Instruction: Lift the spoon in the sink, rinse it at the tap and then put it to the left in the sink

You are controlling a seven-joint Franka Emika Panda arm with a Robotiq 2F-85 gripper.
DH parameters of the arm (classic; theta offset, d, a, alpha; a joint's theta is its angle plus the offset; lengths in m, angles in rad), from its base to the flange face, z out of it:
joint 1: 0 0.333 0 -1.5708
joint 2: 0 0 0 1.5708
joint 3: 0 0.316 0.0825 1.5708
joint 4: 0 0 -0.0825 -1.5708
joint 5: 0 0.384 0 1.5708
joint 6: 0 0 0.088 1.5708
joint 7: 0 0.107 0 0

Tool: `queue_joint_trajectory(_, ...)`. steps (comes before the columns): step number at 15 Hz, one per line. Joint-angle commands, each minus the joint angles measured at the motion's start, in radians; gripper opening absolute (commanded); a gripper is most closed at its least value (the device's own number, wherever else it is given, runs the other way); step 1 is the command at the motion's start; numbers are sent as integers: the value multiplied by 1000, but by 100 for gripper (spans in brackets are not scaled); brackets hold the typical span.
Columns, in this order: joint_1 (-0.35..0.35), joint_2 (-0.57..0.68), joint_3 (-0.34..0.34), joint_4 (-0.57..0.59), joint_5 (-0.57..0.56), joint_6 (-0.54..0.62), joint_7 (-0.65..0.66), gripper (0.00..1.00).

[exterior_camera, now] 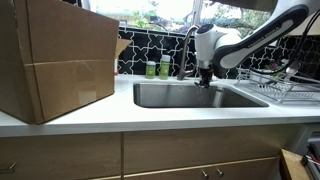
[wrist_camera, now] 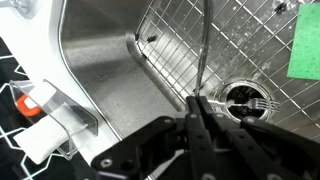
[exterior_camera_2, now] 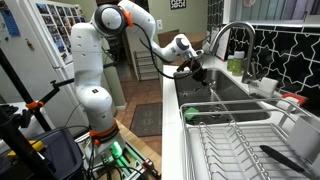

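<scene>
In the wrist view my gripper [wrist_camera: 196, 100] is shut on the thin metal handle of the spoon [wrist_camera: 201, 50], which runs from the fingertips to the frame's top edge; its bowl is out of view. Below lies the steel sink [wrist_camera: 100, 75] with a wire grid [wrist_camera: 180, 40] on its bottom. In both exterior views the gripper [exterior_camera: 205, 79] [exterior_camera_2: 197, 72] hangs over the sink [exterior_camera: 160, 96] [exterior_camera_2: 225, 98], close to the curved tap [exterior_camera: 187, 50] [exterior_camera_2: 226, 32]. The spoon is too small to make out there.
A fork [wrist_camera: 255, 103] lies in the drain. A green sponge [wrist_camera: 305, 45] is in the sink. A large cardboard box [exterior_camera: 55, 60] stands on the counter, two green bottles [exterior_camera: 158, 68] stand behind the sink, and a dish rack [exterior_camera: 285, 85] [exterior_camera_2: 240, 140] is beside it.
</scene>
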Motion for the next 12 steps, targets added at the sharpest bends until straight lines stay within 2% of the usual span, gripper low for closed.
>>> queue_joint_trajectory(1,-18,-5,14,-3,-23,-21,-7,2)
queue_joint_trajectory(12,-18,-7,16,-5,-40,-20,3,2)
